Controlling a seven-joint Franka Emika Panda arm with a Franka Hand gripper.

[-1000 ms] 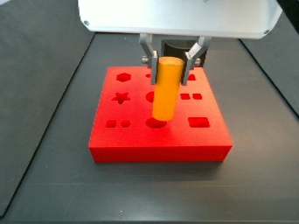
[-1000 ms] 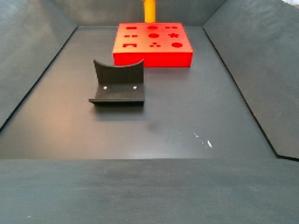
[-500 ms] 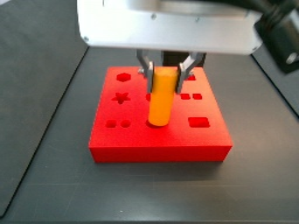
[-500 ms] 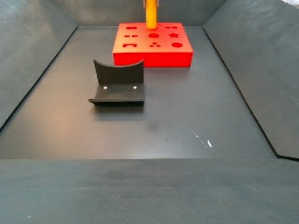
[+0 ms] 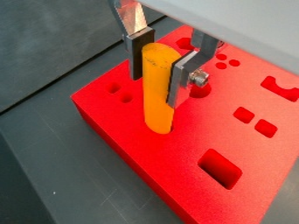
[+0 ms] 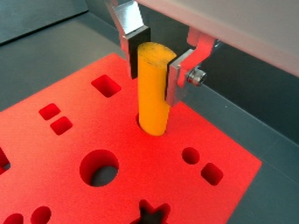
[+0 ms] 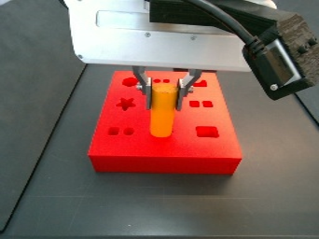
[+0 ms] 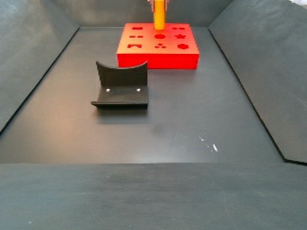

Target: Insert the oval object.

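The oval object, an orange-yellow peg [image 7: 163, 117], stands upright with its lower end in a hole of the red block [image 7: 162, 154]. It also shows in both wrist views [image 5: 156, 101] [image 6: 152, 101] and at the far end of a side view [image 8: 157, 13]. My gripper [image 7: 166, 93] is above the block, and its pads press on the peg's upper part from both sides in both wrist views [image 5: 159, 79] [image 6: 156, 74]. The hole's rim around the peg shows in a wrist view; how deep the peg sits is hidden.
The red block [image 8: 156, 56] has several other shaped holes on top, among them a star, round holes and squares. A dark fixture [image 8: 120, 85] stands on the dark floor nearer the camera. Sloped dark walls border the floor on both sides.
The gripper has moved down with the peg. Less of the peg shows above the block, so its lower end has gone into the hole.
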